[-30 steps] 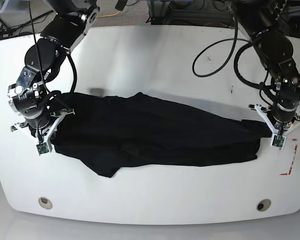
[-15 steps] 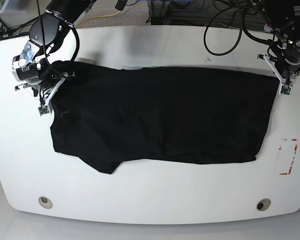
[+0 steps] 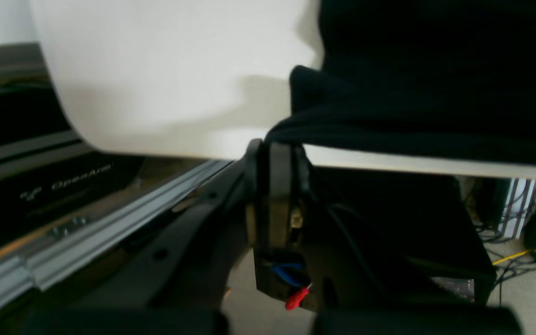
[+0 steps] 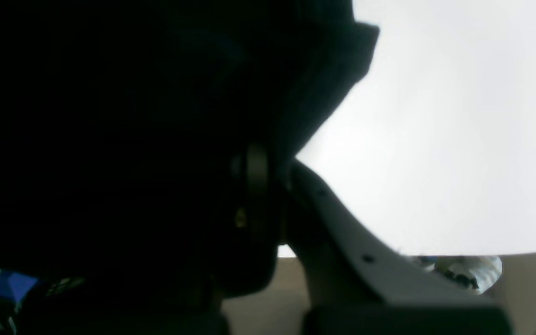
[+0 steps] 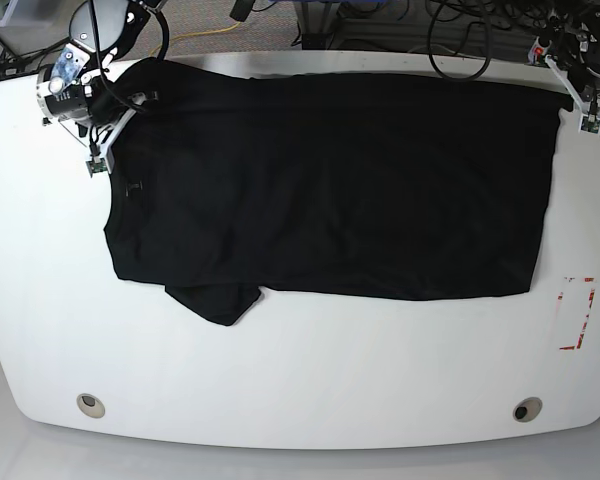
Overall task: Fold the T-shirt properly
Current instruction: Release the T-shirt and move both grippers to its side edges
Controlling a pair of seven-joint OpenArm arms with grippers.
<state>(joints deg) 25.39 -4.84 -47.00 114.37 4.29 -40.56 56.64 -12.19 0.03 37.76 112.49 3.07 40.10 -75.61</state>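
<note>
The black T-shirt (image 5: 330, 180) lies spread wide over the white table (image 5: 300, 380), reaching the far edge. A sleeve (image 5: 215, 300) sticks out at the front left. My left gripper (image 5: 565, 90) is at the far right corner, shut on the shirt's edge. In the left wrist view its fingers (image 3: 272, 149) pinch bunched black fabric (image 3: 435, 93) above the table's edge. My right gripper (image 5: 135, 100) is at the far left, shut on the shirt's corner. In the right wrist view dark cloth (image 4: 110, 139) covers most of the frame around the finger (image 4: 254, 167).
A red tape mark (image 5: 578, 315) is on the table at the right. Two round holes (image 5: 91, 404) (image 5: 526, 409) sit near the front edge. Cables and frames lie beyond the far edge (image 5: 460, 30).
Both grippers moved toward the far edge, each holding the shirt. The bunched shirt has been drawn open and now lies flat across the table.
</note>
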